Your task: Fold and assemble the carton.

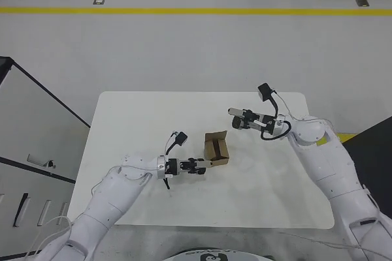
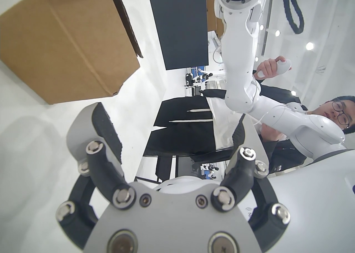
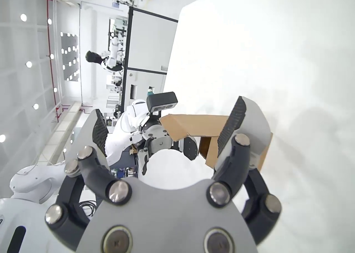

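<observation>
The left arm comes in from the near left edge of the white rectangular table [image 1: 150, 117], its forearm stretched out to the right and low over the surface. The left gripper [image 1: 209, 164] points at the near left corner of the small brown cardboard carton [image 1: 216, 147]. In the left wrist view the left gripper [image 2: 170, 118] has its two dark ribbed fingers [image 2: 106, 129] spread wide with nothing between them. The carton [image 2: 63, 37] stands just ahead of one fingertip, outside the jaws. Whether that tip touches the cardboard cannot be told. The right arm enters from the right side, elbow bent and forearm turned to the left. The right gripper [image 1: 233, 117] hangs above the table to the far right of the carton, apart from it. In the right wrist view the right gripper [image 3: 169, 108] is likewise released, its fingers [image 3: 233, 123] splayed and empty. There the carton [image 3: 194, 123] shows farther off, partly behind one finger, with the left gripper [image 3: 190, 148] just beside its edge. The carton rests on the table a little right of the middle, standing upright with its top open and its inside showing from above. It lies between the two grippers, close to the left one and farther from the right one.
</observation>
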Controlling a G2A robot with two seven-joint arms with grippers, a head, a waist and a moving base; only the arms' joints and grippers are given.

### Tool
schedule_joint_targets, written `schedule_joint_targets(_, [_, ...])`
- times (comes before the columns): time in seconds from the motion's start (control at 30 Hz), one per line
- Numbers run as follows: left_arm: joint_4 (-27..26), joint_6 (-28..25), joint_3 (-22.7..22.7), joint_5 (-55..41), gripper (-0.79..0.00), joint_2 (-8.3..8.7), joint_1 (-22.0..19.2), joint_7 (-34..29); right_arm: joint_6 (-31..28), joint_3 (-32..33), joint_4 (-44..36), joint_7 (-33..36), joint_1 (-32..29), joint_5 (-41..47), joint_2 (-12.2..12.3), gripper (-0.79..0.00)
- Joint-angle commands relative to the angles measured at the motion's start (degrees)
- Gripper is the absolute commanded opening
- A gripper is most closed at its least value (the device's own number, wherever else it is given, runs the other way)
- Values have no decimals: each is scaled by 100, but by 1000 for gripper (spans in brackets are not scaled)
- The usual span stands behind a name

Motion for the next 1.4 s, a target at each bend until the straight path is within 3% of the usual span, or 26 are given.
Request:
schedule_joint_targets(0.0, [17,23,54,37,0,-10,-26,26,-120,-215,329,46,253,99,-88,0])
schedule_joint_targets(0.3, [201,38,223,-119,0,-65,-161,39,-473,-1018,1562,233,988,480,-498,0])
schedule_joint_targets(0.6, [395,-3,384,-236,0,-129,-293,81,-749,-1327,2257,521,1305,700,-741,0])
schedule_joint_targets(0.97, [529,-143,279,-263,0,-153,-329,707,-769,-1233,2448,864,1243,837,-754,0])
schedule_joint_targets(1.37, [738,-255,233,-251,0,-210,-526,1142,-487,-889,2010,914,786,744,-575,0])
